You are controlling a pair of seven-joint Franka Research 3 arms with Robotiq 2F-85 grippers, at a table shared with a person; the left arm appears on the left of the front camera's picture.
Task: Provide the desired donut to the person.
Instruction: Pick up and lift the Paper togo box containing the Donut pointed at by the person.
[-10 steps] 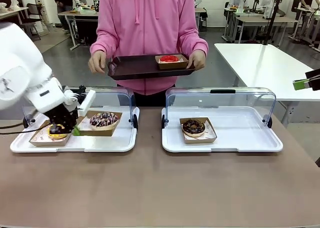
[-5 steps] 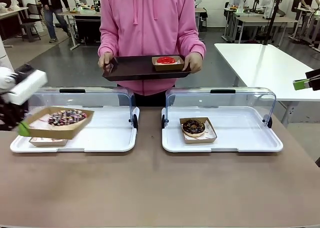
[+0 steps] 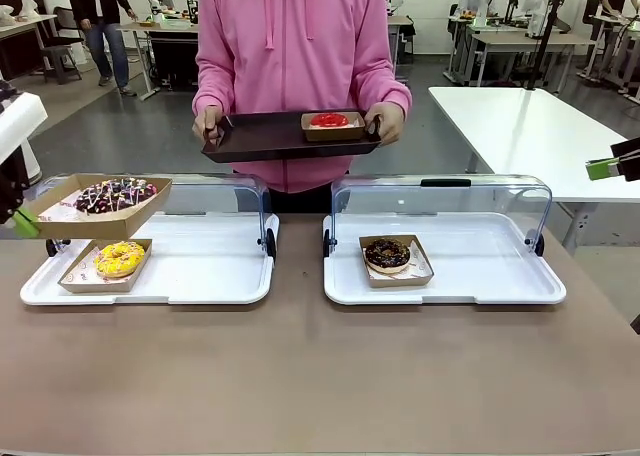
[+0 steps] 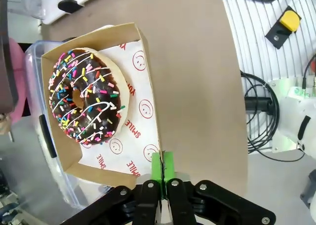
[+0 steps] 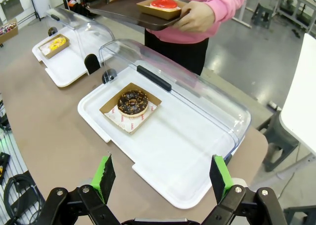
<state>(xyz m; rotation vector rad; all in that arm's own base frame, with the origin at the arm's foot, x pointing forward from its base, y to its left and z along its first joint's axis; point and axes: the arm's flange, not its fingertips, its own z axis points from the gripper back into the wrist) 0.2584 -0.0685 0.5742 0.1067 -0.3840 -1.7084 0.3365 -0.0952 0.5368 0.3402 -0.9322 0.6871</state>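
1. Brown tabletop (image 3: 320,376) carries two white display trays with clear lids. At its far side the person (image 3: 295,46) in the pink hoodie holds a dark serving tray (image 3: 260,141) in both hands.
2. At the robot's far left, the left gripper (image 4: 162,168) is pinched tight on one rim of a cardboard box (image 4: 143,62). The box holds the sprinkled chocolate donut (image 3: 112,194) in the air above the left display tray (image 3: 210,281), over a yellow donut (image 3: 120,258).
3. The serving tray lies farther across the table and to the robot's right of the held box. The box's length runs out from the fingers toward that side.
4. A red donut (image 3: 330,120) sits on the serving tray's right part, so the bare part faces the left arm.
5. The right gripper (image 5: 160,178) is spread wide and empty, hanging well apart near the right display tray (image 3: 480,276). The left arm is plainly the nearer one for the handover.
6. The coming move probably has to carry the box over the raised lid without tilting it.
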